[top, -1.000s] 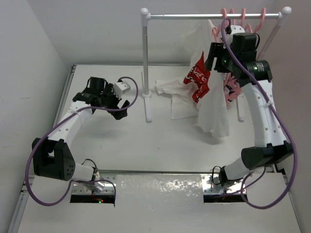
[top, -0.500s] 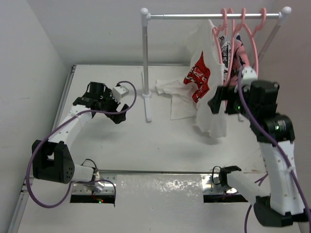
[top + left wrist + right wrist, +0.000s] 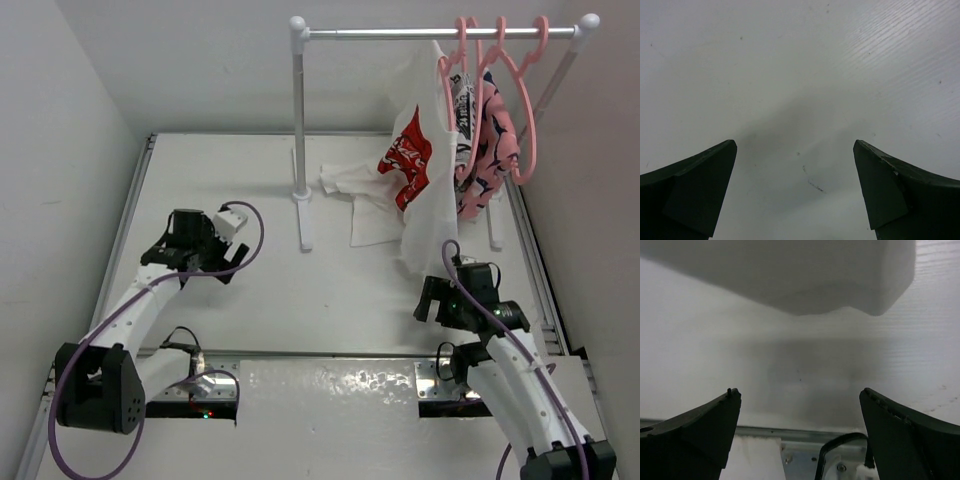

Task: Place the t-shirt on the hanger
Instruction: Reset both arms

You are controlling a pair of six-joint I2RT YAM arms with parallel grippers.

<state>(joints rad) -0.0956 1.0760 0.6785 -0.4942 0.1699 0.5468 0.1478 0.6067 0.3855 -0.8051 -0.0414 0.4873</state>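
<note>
The white t-shirt (image 3: 432,200) with the red print hangs on a pink hanger (image 3: 461,55) from the rail (image 3: 440,33), its lower part draped onto the table. Its hem shows at the top of the right wrist view (image 3: 805,275). My right gripper (image 3: 433,300) is open and empty, low over the table near the front edge, below the shirt's hem. My left gripper (image 3: 200,262) is open and empty over bare table at the left; its wrist view (image 3: 795,150) shows only table between the fingers.
The clothes rack stands at the back on white posts (image 3: 300,130). More pink hangers (image 3: 525,100) hang at the rail's right end with a pink-and-navy garment (image 3: 485,150) and a black-and-white one (image 3: 463,95). Metal base plates (image 3: 330,385) line the front edge.
My right arm has come away from the rail and dropped down to the table's front, leaving the shirt hanging. My left arm has pulled back toward the front left.
</note>
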